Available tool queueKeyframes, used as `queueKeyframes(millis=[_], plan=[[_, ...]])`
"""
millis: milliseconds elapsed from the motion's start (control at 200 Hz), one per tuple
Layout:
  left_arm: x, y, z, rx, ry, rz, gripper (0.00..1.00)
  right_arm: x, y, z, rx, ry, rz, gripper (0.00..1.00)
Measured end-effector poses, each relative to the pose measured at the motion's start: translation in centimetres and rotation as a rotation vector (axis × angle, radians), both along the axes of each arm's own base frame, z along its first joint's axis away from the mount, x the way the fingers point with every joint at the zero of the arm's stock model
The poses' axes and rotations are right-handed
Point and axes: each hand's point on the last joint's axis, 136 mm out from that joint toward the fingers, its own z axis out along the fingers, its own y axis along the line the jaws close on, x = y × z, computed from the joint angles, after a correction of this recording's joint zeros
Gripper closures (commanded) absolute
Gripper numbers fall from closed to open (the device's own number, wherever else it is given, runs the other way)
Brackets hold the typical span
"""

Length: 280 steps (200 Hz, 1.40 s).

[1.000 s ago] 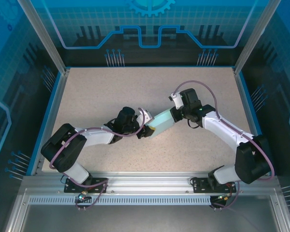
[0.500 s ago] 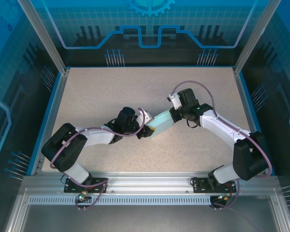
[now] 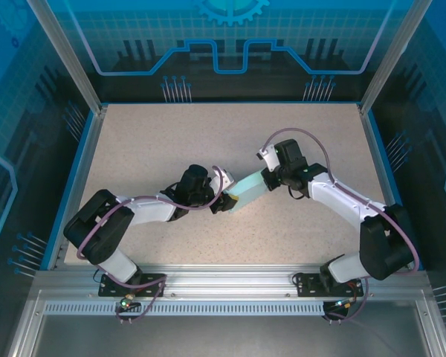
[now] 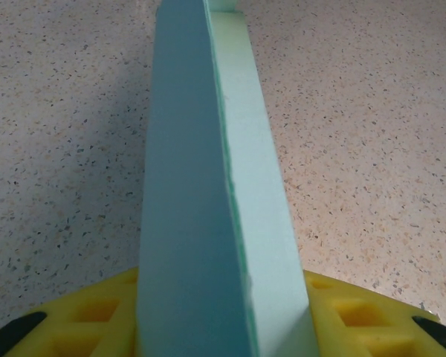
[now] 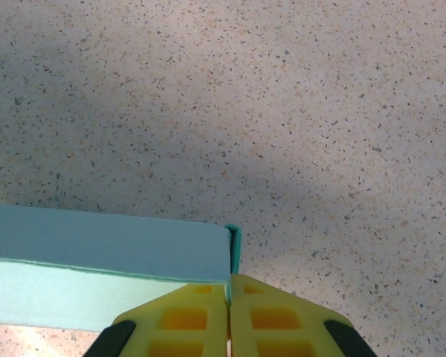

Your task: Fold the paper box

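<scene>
The right tool (image 3: 267,178) pinches shut on the end flap of one paper box (image 3: 245,190) at mid-desk (image 3: 149,141), while the left tool (image 3: 221,202) clamps its opposite end. Two tools, one box, with open surface toward every desk edge.

The paper box (image 3: 247,190) bridges the left gripper (image 3: 221,202) and the right gripper (image 3: 267,178), both clamped on it. With the arms, it forms one barrier across the middle of the table (image 3: 171,134). The far half, out to both far corners, is bare. A bare patch lies along the near edge between the arms.
</scene>
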Motion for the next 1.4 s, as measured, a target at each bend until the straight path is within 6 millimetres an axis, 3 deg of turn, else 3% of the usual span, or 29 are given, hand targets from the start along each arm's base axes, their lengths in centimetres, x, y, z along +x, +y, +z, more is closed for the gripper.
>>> queueKeyframes(millis=[525,740,971,1401], plan=[[0.9,0.7,-0.1,0.018,-0.015,0.050,0.68,-1.4,-1.0,-1.0,0.015,0.053,-0.043,0.89],[1.0,0.7,-0.1,0.019,-0.017,0.052,0.68,-1.6,-0.8,-0.9,0.040,0.065,-0.034,0.80],[1.0,0.7,-0.1,0.019,-0.017,0.052,0.68,-1.6,-0.6,0.8,0.106,0.044,-0.003,0.65],[1.0,0.7,-0.1,0.019,-0.016,0.052,0.68,-0.1,0.3,-0.7,0.088,0.100,0.052,0.64]])
